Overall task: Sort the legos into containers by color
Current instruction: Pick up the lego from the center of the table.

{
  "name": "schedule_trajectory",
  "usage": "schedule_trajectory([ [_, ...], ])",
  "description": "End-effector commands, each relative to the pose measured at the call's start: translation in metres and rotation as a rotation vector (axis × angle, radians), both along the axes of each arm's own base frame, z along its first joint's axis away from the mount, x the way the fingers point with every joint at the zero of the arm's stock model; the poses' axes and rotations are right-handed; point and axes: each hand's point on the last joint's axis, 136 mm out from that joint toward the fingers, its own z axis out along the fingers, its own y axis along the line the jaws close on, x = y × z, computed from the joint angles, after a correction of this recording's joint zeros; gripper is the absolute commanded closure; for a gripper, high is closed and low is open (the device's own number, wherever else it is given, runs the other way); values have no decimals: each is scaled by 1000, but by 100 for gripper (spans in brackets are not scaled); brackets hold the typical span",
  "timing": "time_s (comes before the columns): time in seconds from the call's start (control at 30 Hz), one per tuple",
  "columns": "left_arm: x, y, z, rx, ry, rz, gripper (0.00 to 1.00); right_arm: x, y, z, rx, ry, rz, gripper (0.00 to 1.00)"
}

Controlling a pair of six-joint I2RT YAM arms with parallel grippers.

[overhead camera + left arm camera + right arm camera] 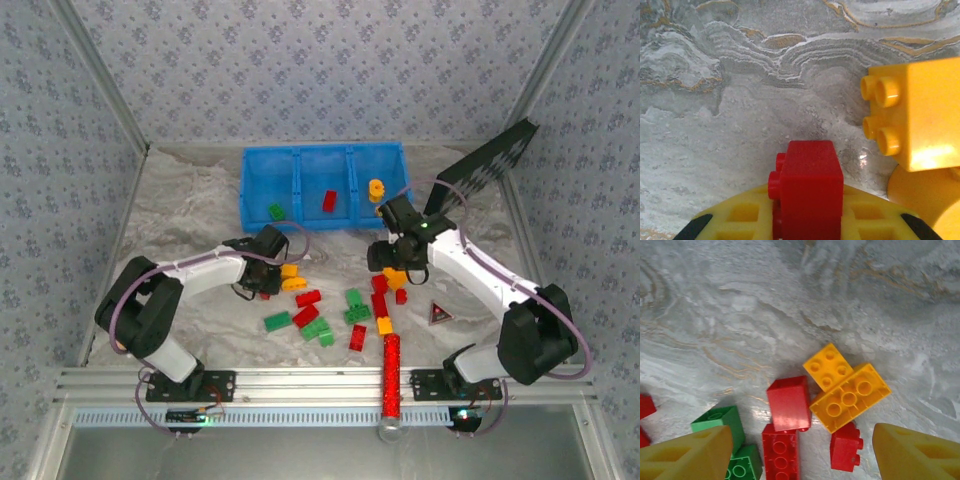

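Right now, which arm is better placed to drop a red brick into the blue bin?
Left, the robot's own. The left gripper seems shut on a red brick, ready to carry. The right gripper is open and empty above loose bricks on the table.

**A:** Where can a hand pass near the blue bin [270, 170]?

**B:** Left of the bin the surface [185, 205] lies bare out to the wall. The bin's top is open too.

**A:** And in front of the bin?

**B:** Crowded. The left hand [805, 227], closed on a red brick [810, 175], and the right hand [802, 432], fingers spread, sit just in front of it, with the legos [355, 298] scattered beyond them.

**A:** Right of the bin?

**B:** A black dotted panel [490, 160] leans there and blocks that side.
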Motion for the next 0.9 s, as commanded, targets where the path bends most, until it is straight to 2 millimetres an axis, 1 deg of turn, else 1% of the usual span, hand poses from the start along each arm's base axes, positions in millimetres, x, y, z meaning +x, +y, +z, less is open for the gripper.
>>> schedule_trajectory([
  [0.0, -19, 5, -16, 9, 98, 16, 90, -8, -16, -4, 21, 36, -98, 24],
  [0.1, -12, 1, 3, -3, 69, 13, 93, -7, -28, -10, 42, 52, -182, 23],
  [0.2, 2, -7, 33, -28, 10, -3, 94, -8, -40, -15, 52, 61, -253, 25],
  [0.3, 23, -18, 69, -55, -70, -17, 95, -11, -48, -21, 72, 71, -307, 25],
  [0.4, 50, -37, 104, -109, -162, -31, 96, -13, -55, -31, 109, 90, -366, 26],
  [0.47, 73, -54, 127, -151, -230, -45, 96, -10, -56, -35, 139, 80, -376, 26],
  [0.57, 105, -78, 157, -208, -320, -53, 96, -8, -54, -36, 169, 74, -393, 26],
  [0.63, 125, -93, 172, -236, -371, -56, 97, -7, -54, -36, 180, 71, -415, 26],
  [0.7, 145, -106, 184, -257, -418, -56, 97, -6, -55, -35, 181, 66, -427, 26],
  [0.77, 165, -118, 190, -271, -461, -53, 97, -6, -55, -35, 186, 60, -436, 26],
  [0.83, 183, -129, 188, -269, -484, -52, 97, -6, -56, -36, 185, 59, -441, 26],
  [0.87, 191, -135, 184, -266, -484, -52, 97, -6, -56, -36, 184, 58, -444, 25],
])
